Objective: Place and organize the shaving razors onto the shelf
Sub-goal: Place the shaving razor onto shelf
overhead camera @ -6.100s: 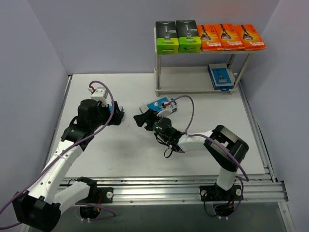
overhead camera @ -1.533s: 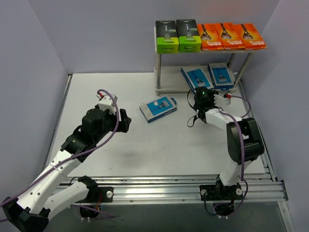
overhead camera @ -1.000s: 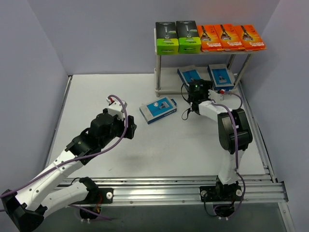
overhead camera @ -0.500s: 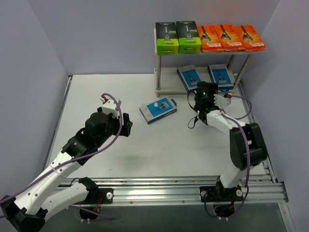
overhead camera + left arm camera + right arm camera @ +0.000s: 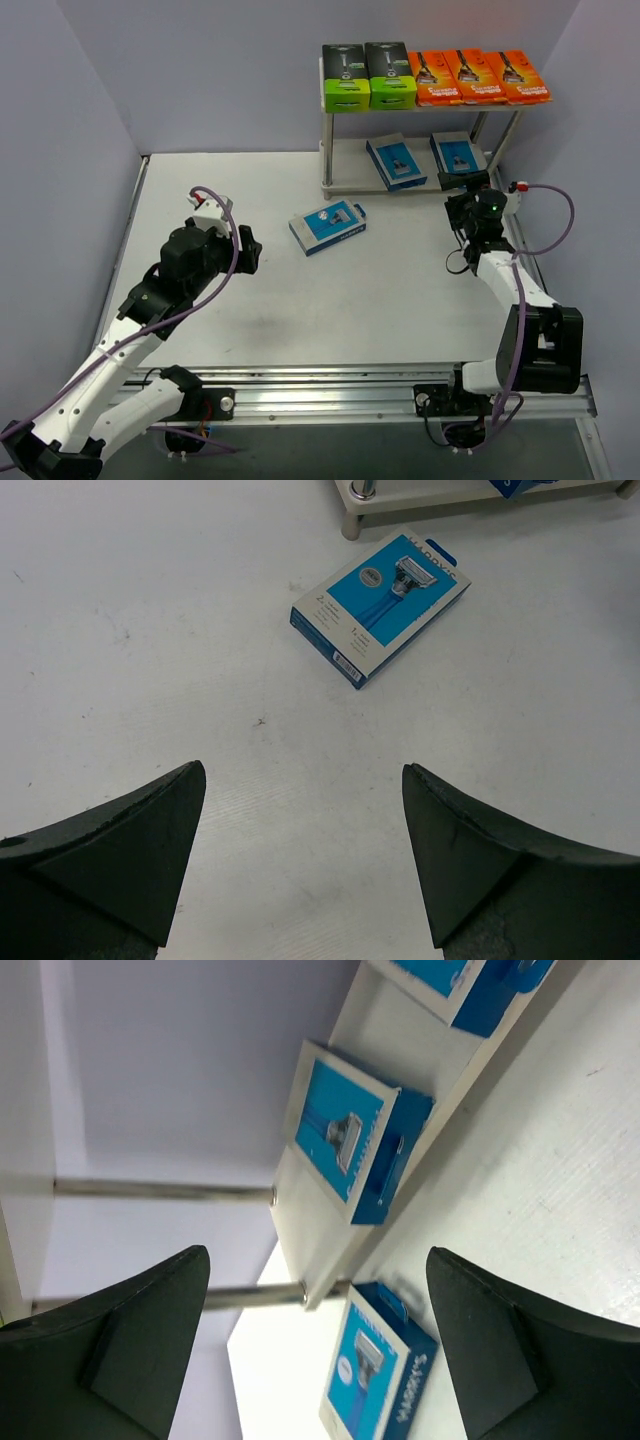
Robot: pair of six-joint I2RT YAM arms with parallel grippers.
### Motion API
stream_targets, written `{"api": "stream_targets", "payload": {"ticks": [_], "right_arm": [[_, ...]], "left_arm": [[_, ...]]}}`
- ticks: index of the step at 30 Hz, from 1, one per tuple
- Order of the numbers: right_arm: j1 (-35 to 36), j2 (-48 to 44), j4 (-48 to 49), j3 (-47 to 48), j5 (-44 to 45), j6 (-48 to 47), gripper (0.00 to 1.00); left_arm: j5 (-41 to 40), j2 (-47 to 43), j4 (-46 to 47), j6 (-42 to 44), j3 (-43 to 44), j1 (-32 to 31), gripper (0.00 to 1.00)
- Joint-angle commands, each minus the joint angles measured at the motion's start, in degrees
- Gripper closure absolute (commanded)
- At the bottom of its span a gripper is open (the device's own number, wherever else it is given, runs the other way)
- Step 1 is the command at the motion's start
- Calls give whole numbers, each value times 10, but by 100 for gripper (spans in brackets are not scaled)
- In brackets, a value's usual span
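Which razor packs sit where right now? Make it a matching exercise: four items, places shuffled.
Items:
1. black-and-lime razor packs
2. orange razor packs
3. pair of light blue razor packs
4. single light blue razor pack

Places:
A. flat on the table, in front of the shelf
B. top tier, left end
C. lower tier
D. top tier, right part

Pairs: 1-B; 2-D; 3-C; 4-A
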Motion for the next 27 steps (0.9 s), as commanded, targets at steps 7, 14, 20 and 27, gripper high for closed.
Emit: {"api": "stream_targets", "payload": {"ticks": [7,14,20,27], "right_arm": [[-69,67,66,34,-290,-104,23],[-67,162,65,85,-325,-128,49],[-57,213,51,124,-308,-139,55],[-41,273,35,176,-288,-142,59]], "left_arm": [[15,0,16,0,22,8,11],[19,14,16,-1,23,14,11],[22,19,17,-2,22,20,11],[26,24,18,-3,22,23,11]]}}
